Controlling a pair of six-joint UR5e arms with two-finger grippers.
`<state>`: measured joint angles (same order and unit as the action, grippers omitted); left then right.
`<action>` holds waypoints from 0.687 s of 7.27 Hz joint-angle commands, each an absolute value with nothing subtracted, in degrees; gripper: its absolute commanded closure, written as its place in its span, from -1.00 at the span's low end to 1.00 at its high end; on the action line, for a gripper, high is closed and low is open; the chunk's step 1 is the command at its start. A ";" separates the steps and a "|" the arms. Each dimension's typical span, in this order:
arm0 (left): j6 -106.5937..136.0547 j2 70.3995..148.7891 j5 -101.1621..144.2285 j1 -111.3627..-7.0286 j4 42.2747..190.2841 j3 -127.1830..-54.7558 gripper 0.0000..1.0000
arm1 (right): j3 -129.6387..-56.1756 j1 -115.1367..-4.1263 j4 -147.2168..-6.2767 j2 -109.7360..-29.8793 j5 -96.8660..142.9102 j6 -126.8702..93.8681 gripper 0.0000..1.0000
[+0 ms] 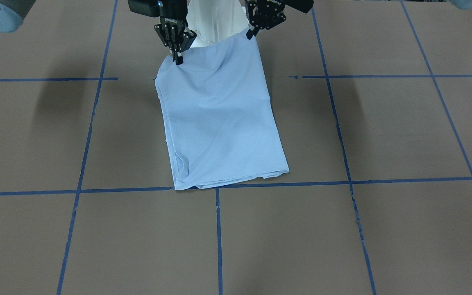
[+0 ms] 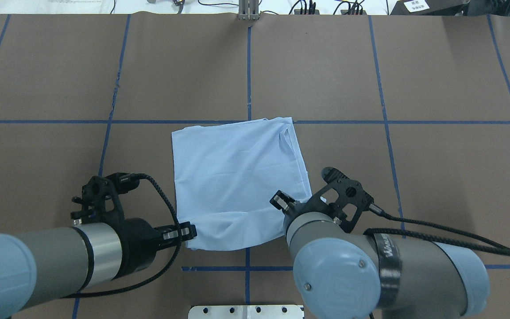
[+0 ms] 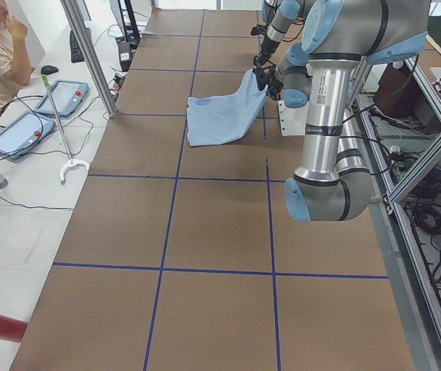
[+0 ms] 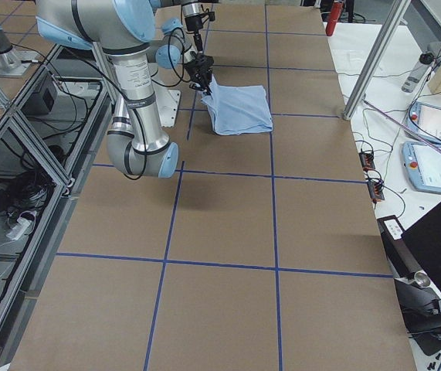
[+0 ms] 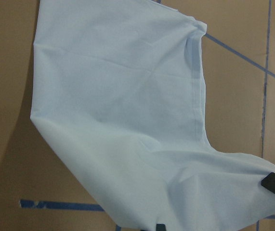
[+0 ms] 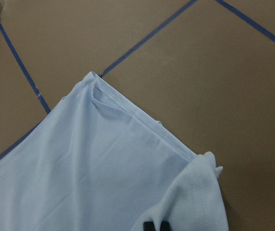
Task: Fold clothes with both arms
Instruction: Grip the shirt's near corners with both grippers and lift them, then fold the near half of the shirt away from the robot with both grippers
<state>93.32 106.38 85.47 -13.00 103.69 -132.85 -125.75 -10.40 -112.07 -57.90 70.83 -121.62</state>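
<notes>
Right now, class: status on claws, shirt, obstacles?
Left claw, right claw: each shut on a corner of light blue fabric T-shirt. Robot-side edge lifted, rest on brown table. No obstacle seen.

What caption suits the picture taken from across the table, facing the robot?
The left claw and right claw each pinch a robot-side corner of the folded blue T-shirt, holding that edge raised.

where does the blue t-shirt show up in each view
Front-facing: T-shirt upper centre.
Overhead: centre.
Exterior left: top centre.
Exterior right: top centre.
Left wrist: fills most of the frame.
Right wrist: lower left.
Shared landmark: blue tape line along its edge farthest from the robot.
</notes>
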 commanded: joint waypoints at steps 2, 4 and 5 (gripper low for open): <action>87.21 112.92 85.69 -21.85 101.95 -121.68 1.00 | -108.78 -19.75 -94.71 -56.26 73.03 -114.71 1.00; 82.55 115.04 86.83 -27.05 102.30 -113.86 1.00 | -98.22 -21.96 -92.11 -49.96 73.12 -113.12 1.00; 80.96 117.40 86.84 -28.98 102.30 -108.95 1.00 | -95.48 -22.58 -91.94 -48.27 73.21 -112.68 1.00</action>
<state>83.18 115.17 86.65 -26.41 102.24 -114.33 -99.91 -21.61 -92.69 -50.90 73.07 -113.33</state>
